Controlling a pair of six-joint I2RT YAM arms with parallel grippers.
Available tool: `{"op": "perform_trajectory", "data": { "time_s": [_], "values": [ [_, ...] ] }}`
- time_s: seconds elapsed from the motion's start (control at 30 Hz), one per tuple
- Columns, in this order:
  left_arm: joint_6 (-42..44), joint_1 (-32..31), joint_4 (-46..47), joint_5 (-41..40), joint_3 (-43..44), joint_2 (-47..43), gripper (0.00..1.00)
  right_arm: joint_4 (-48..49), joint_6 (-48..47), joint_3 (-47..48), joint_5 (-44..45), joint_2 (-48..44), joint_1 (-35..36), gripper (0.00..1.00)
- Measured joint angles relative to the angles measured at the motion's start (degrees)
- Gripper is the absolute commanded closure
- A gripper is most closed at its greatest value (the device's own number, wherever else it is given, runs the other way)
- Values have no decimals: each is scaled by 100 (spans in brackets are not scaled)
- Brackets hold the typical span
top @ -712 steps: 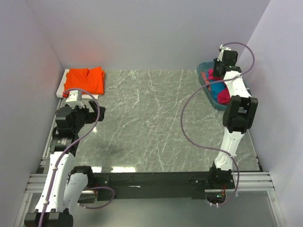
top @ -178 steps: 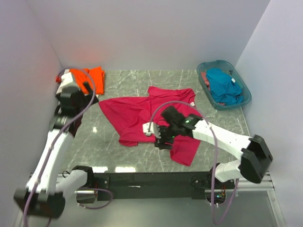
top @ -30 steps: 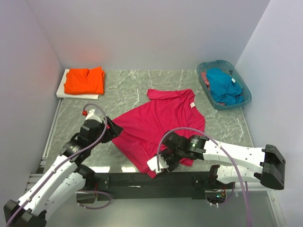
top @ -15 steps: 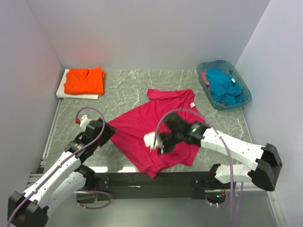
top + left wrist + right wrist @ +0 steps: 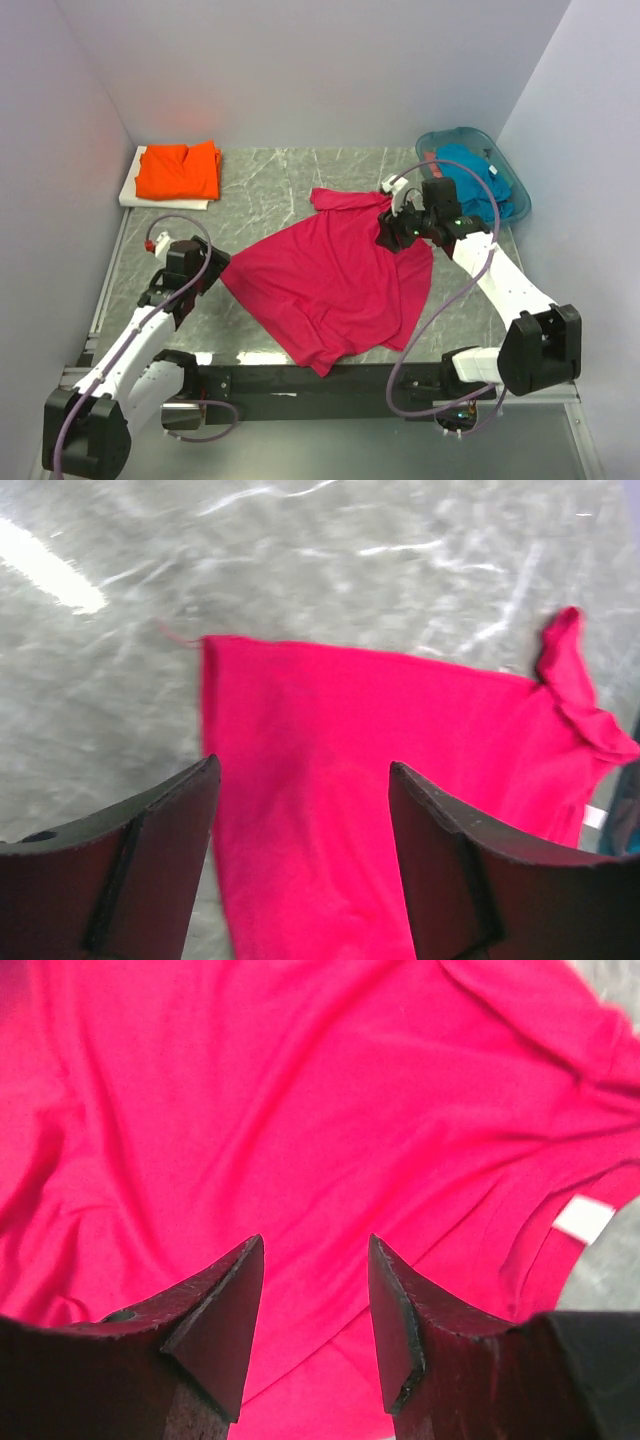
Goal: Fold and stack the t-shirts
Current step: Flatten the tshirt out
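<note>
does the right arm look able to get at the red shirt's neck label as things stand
Probably yes: the right gripper hangs over the magenta shirt, jaws open, with the white neck label close beside it and nothing lying between.

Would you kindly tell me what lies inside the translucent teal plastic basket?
A crumpled teal-blue cotton t-shirt fills the basket; some salmon-red cloth shows beside it, and the right arm hides its left part.
</note>
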Motion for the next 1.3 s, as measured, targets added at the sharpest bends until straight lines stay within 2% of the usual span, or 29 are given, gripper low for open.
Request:
{"op": "perform_trajectory", "data": {
  "time_s": [0.13, 0.37, 0.63, 0.7, 0.87, 1.13, 1.3],
  "values": [
    [4, 315, 87, 273, -157, 337, 30, -4, 254, -9, -122, 131, -236, 48],
    [127, 450, 293, 575, -155, 1239, 37, -7, 365, -44, -295, 136, -304, 48],
    [476, 466, 177, 789, 219, 1222, 31, 74, 452, 48, 153, 282, -435, 48],
    [678, 466, 55, 916, 533, 1056, 31, -234, 225, 584, 162, 785, -463, 50],
    [1276, 468, -317, 1167, 1657, 800, 30, -916, -835, 2962, 358, 2868, -269, 50],
    [2730, 472, -1104, 1298, 3217, 734, 30, -1412, -1993, 4538, 1836, 4789, 879, 50],
    [3495, 472, -1029, 898, 3200, 538, 29, -1534, -2267, 5436, 2520, 5556, 1255, 52]
  ]
}}
